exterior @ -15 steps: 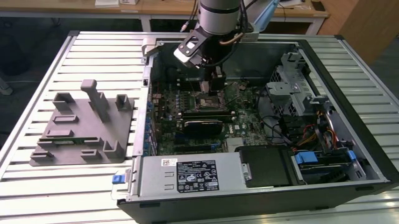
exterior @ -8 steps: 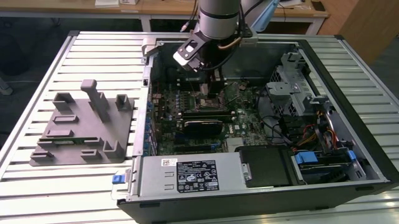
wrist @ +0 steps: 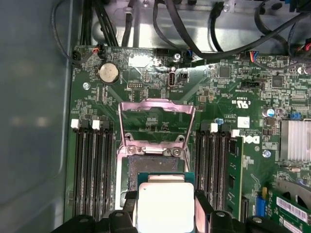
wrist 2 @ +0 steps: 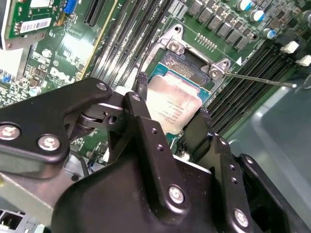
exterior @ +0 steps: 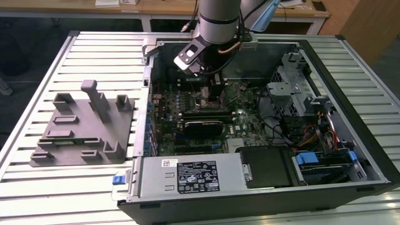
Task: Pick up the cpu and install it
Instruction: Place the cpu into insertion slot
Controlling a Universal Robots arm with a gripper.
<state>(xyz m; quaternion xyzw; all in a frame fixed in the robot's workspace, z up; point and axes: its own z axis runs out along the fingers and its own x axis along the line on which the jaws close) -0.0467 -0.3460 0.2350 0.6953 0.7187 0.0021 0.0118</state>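
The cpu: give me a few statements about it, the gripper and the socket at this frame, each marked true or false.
1. The gripper clamps the cpu by two opposite edges. True.
2. The retention frame is folded shut over the cpu. False: it stands flipped open, away from the socket.
3. Part of the socket's dark contact field is bare beside the cpu. True.
4. The gripper hangs outside the computer case. False: the arm reaches down inside it, over the motherboard.

Arm [exterior: 218,21]: held over the motherboard [exterior: 245,99] in the open case [exterior: 269,58].
Grey tray [exterior: 75,136]: set at the exterior view's left.
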